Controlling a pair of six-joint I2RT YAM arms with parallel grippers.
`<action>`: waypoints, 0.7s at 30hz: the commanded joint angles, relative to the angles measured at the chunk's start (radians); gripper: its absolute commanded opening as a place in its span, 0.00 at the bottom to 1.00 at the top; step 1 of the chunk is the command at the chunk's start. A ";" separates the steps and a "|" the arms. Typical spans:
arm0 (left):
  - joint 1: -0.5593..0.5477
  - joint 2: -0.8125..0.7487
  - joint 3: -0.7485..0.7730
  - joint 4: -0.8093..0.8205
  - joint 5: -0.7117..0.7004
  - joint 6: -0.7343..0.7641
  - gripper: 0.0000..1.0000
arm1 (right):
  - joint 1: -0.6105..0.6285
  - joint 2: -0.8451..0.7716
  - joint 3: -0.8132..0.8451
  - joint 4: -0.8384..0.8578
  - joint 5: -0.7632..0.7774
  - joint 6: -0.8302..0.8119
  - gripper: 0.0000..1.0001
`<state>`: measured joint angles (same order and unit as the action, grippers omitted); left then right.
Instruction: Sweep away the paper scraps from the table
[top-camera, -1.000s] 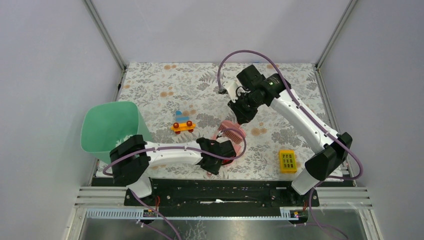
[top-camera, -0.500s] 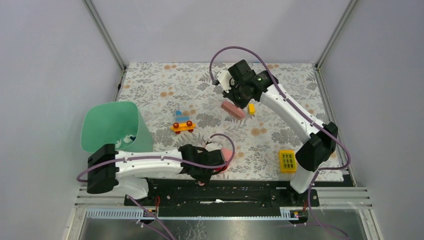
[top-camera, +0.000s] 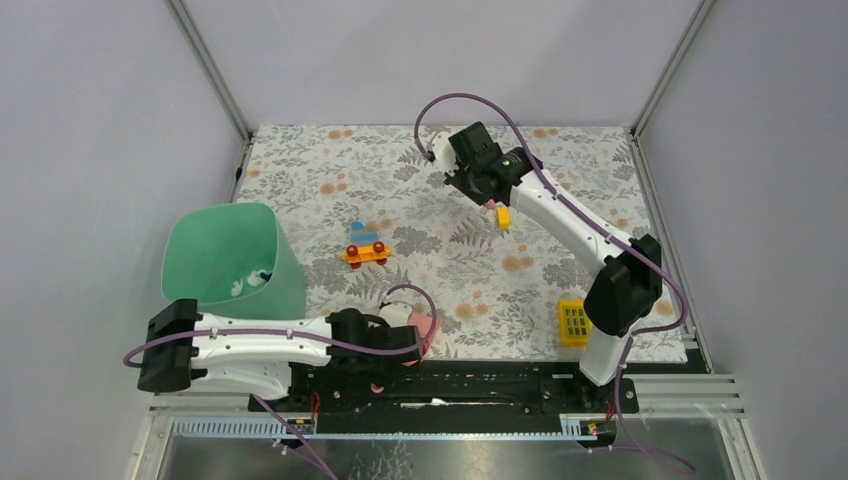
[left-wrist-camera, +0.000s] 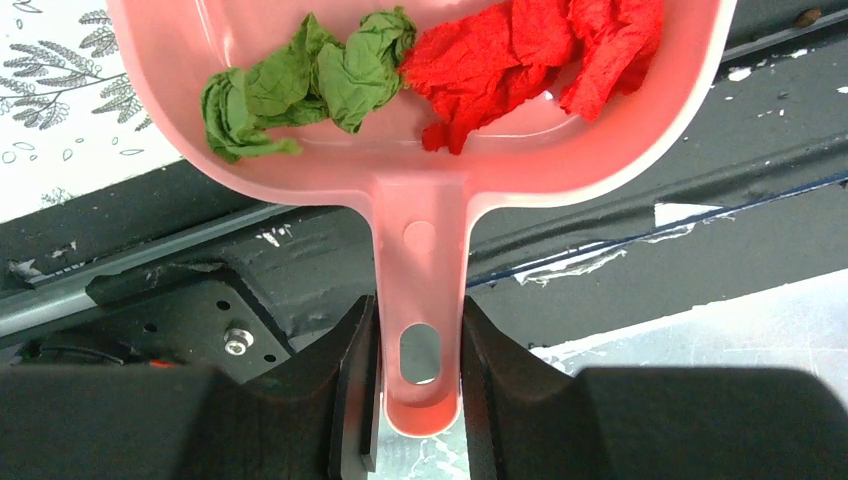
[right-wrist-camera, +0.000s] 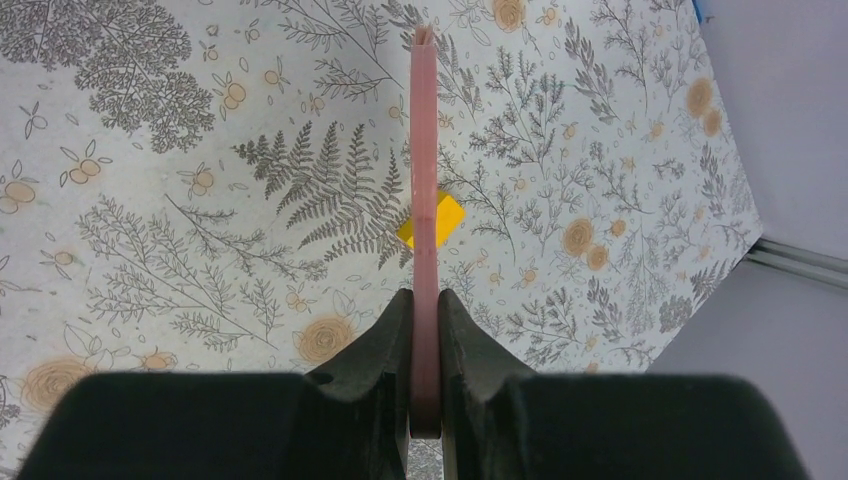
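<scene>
My left gripper (left-wrist-camera: 418, 322) is shut on the handle of the pink dustpan (left-wrist-camera: 420, 150). The pan holds paper scraps: a crumpled green one (left-wrist-camera: 300, 85) and a red one (left-wrist-camera: 520, 50). It hangs over the table's near edge and the black rail, and shows as a pink bit in the top view (top-camera: 426, 325) beside my left gripper (top-camera: 402, 338). My right gripper (right-wrist-camera: 424, 305) is shut on the pink brush (right-wrist-camera: 424, 180), seen edge-on above the table (right-wrist-camera: 150, 200). In the top view my right gripper (top-camera: 488, 196) is at the far middle, and the brush is mostly hidden under it.
A green bin (top-camera: 225, 255) stands at the left edge. A small toy car (top-camera: 364, 250) sits mid-table. A small yellow block (top-camera: 503, 216) lies by the brush (right-wrist-camera: 440, 222). A yellow block with a grid of holes (top-camera: 574, 322) lies near right. The black rail (top-camera: 480, 378) runs along the near edge.
My left arm has drawn back to the near left, carrying the dustpan from mid-table to the near edge. My right arm has moved the brush away from the dustpan toward the far side.
</scene>
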<state>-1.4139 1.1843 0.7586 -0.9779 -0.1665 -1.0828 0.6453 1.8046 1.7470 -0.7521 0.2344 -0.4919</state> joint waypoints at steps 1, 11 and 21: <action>-0.011 -0.050 0.043 -0.041 -0.062 -0.052 0.00 | -0.027 -0.077 -0.051 0.089 0.035 0.091 0.00; 0.000 0.019 0.282 -0.145 -0.285 0.000 0.00 | -0.213 -0.434 -0.422 0.074 -0.497 0.311 0.00; 0.161 -0.100 0.337 0.066 -0.430 0.066 0.00 | -0.266 -0.624 -0.812 0.218 -0.809 0.354 0.00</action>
<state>-1.3128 1.1572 1.0264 -1.0187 -0.4934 -1.0767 0.4000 1.2060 1.0058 -0.6407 -0.3649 -0.1703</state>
